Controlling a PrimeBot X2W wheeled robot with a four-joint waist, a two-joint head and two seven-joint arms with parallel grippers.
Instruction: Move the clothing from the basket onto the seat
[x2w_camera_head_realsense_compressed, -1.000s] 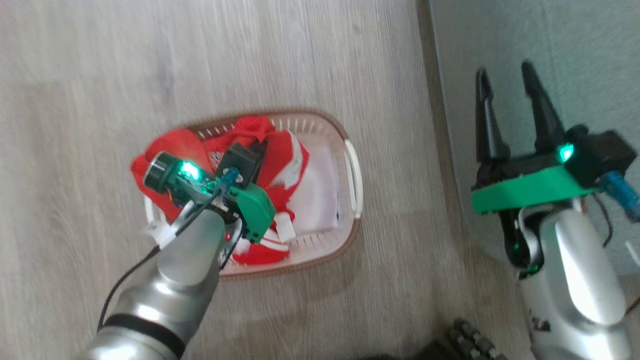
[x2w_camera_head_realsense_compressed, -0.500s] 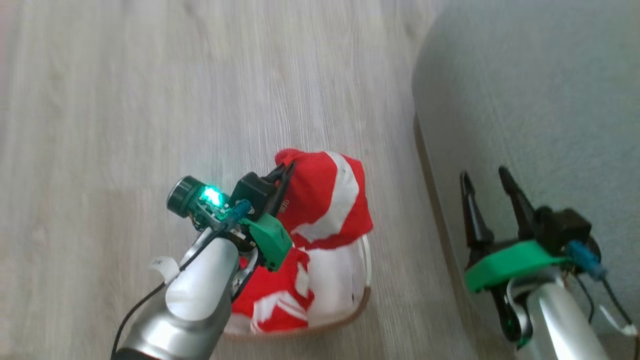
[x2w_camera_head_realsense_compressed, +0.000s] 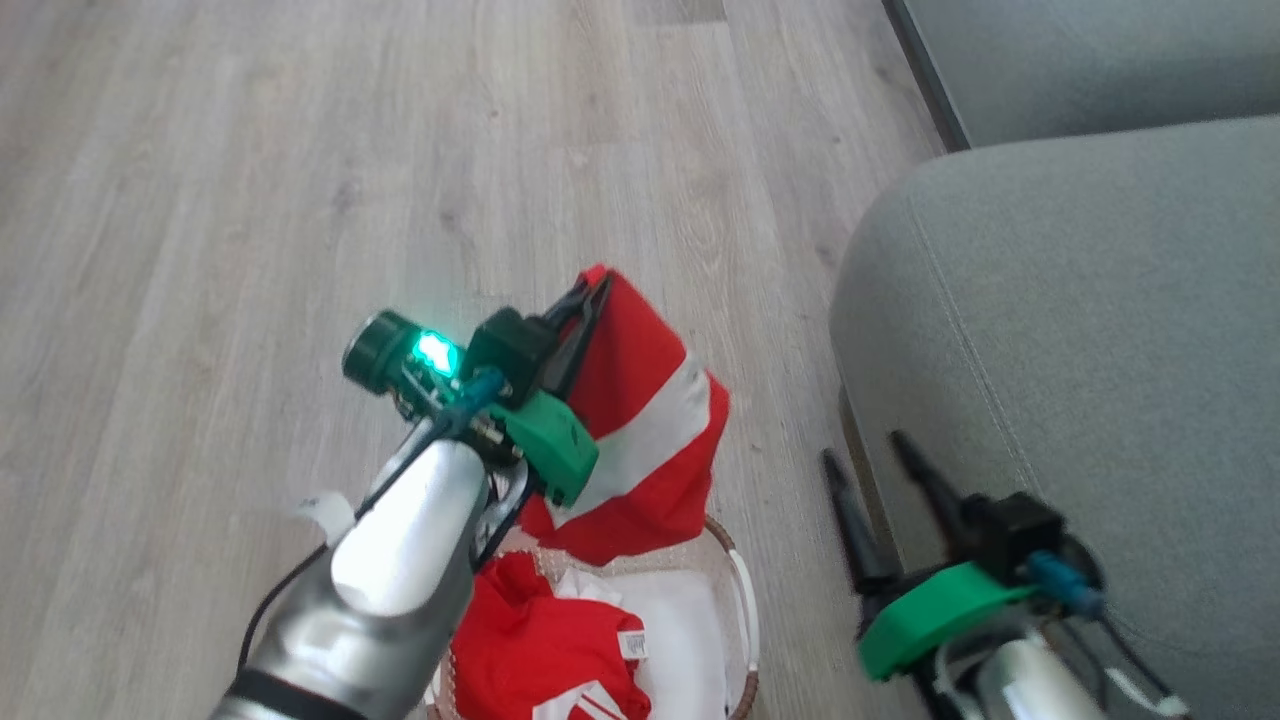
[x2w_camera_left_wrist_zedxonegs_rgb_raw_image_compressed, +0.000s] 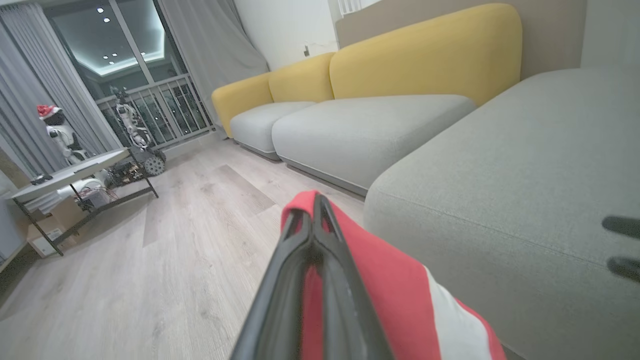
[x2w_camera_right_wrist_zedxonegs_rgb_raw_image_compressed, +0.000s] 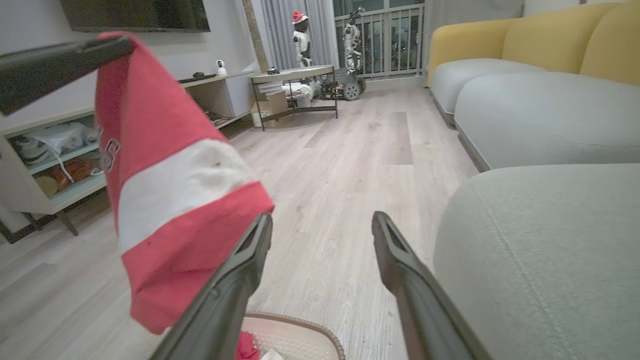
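My left gripper (x2w_camera_head_realsense_compressed: 592, 285) is shut on a red garment with a white band (x2w_camera_head_realsense_compressed: 650, 440), which hangs from its tips above the basket (x2w_camera_head_realsense_compressed: 742, 600). The left wrist view has the fingers (x2w_camera_left_wrist_zedxonegs_rgb_raw_image_compressed: 312, 220) pinching the red cloth (x2w_camera_left_wrist_zedxonegs_rgb_raw_image_compressed: 400, 295) beside the grey-green seat (x2w_camera_left_wrist_zedxonegs_rgb_raw_image_compressed: 510, 165). More red clothing (x2w_camera_head_realsense_compressed: 540, 650) lies in the basket with a white sheet (x2w_camera_head_realsense_compressed: 690, 640). My right gripper (x2w_camera_head_realsense_compressed: 862, 452) stands open and empty at the seat's (x2w_camera_head_realsense_compressed: 1080, 330) front edge. In the right wrist view the hanging garment (x2w_camera_right_wrist_zedxonegs_rgb_raw_image_compressed: 170, 180) is left of that gripper (x2w_camera_right_wrist_zedxonegs_rgb_raw_image_compressed: 322, 225), with the basket rim (x2w_camera_right_wrist_zedxonegs_rgb_raw_image_compressed: 300, 322) below.
Pale wood floor (x2w_camera_head_realsense_compressed: 300, 200) stretches left and ahead. Further sofa cushions (x2w_camera_left_wrist_zedxonegs_rgb_raw_image_compressed: 360, 130) with yellow backs (x2w_camera_left_wrist_zedxonegs_rgb_raw_image_compressed: 425, 55) continue beyond the seat. A metal-legged table (x2w_camera_right_wrist_zedxonegs_rgb_raw_image_compressed: 295, 80) and a low shelf unit (x2w_camera_right_wrist_zedxonegs_rgb_raw_image_compressed: 55, 165) stand far off along the room's sides.
My left gripper has lifted a red garment up out of the basket. The head camera has tilted up, so basket and right gripper sit lower in view.
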